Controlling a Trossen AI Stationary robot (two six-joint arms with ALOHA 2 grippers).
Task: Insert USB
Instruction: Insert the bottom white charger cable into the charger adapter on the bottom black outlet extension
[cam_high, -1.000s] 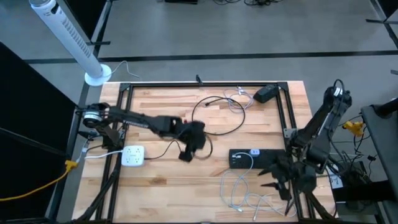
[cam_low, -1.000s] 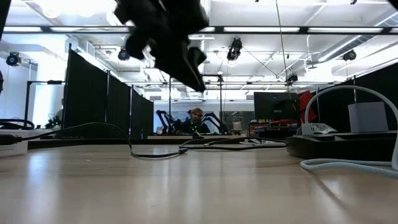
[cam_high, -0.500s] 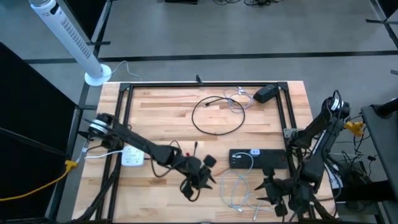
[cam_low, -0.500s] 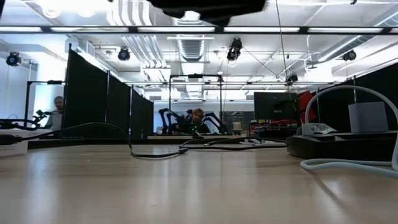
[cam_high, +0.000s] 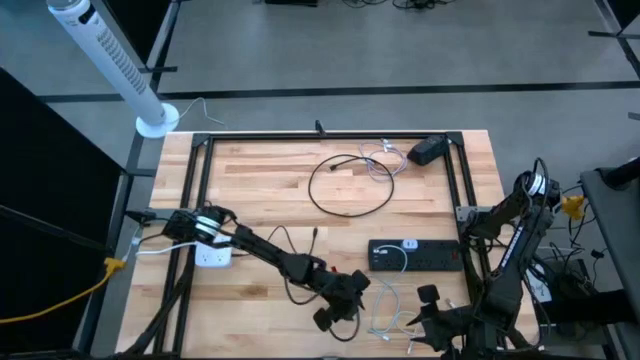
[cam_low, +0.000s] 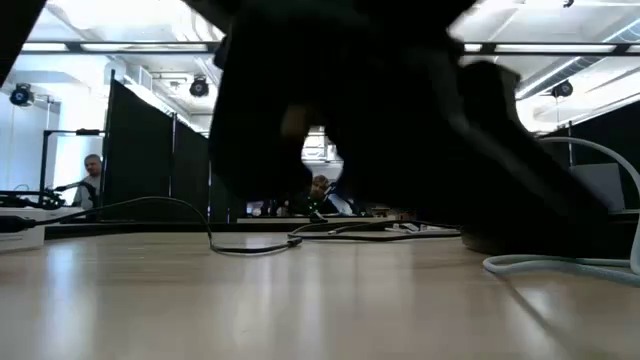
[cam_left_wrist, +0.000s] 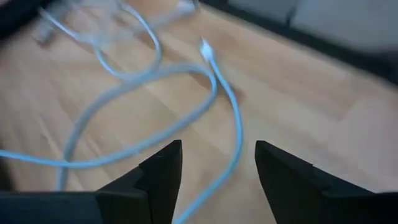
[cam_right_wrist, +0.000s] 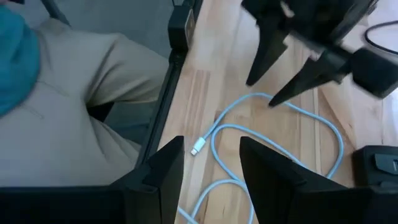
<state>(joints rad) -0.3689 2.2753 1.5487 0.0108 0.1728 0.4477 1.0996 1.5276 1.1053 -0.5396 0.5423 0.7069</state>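
My arms are dark and slim, with a silver joint ring on the left arm (cam_high: 205, 225) at mid-left; my fingers (cam_left_wrist: 163, 174) are matte black wedges

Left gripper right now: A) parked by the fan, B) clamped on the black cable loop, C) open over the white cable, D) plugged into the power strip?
C: the left gripper has its fingers spread with the white cable lying on the table between them, nothing gripped.

Grey floor (cam_high: 400, 60), black partitions (cam_low: 165, 165), bright ceiling lights (cam_low: 90, 45), white tower fan (cam_high: 105, 60).
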